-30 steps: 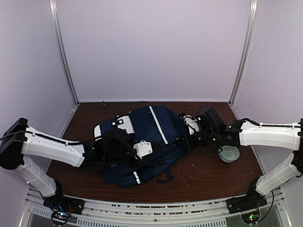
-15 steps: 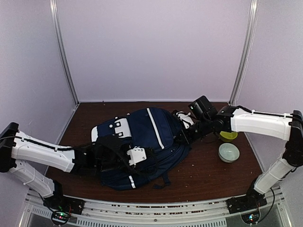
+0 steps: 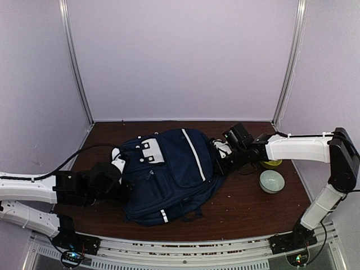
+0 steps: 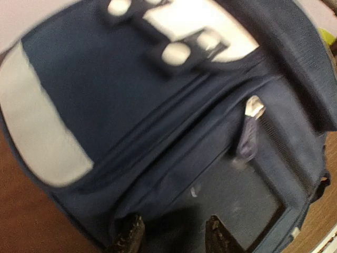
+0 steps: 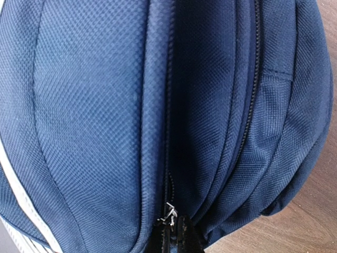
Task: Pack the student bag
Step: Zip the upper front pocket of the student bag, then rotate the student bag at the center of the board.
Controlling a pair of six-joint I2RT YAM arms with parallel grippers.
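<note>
- My left gripper [image 4: 171, 235] has its fingers [image 4: 128, 235] parted with nothing between them. It sits at the bottom of the left wrist view, just short of the student bag [image 3: 169, 174].
- In the top view that gripper is at the left edge of the bag, low in the left half of the frame, beside the end with the white buckle patches [image 3: 151, 147].
- My right gripper [image 5: 171, 238] is pinched shut at the bottom centre of the right wrist view. A small metal zip pull [image 5: 169, 212] sits right at its tips, on the zip line running up the navy fabric.
- The student bag lies flat on the brown table [image 3: 253, 208] in the middle of the top view, between my two arms. Its thin white stripe [image 3: 194, 152] runs diagonally across the upper right part.
- The left wrist view is blurred. It shows the bag's front pocket with a grey zip tab [image 4: 254, 108] at the right of centre.
- Right of the bag in the top view, a pale bowl [image 3: 271, 181] stands on the table. A yellow-green bowl [image 3: 273, 163] is just above it, partly hidden by my right arm.
</note>
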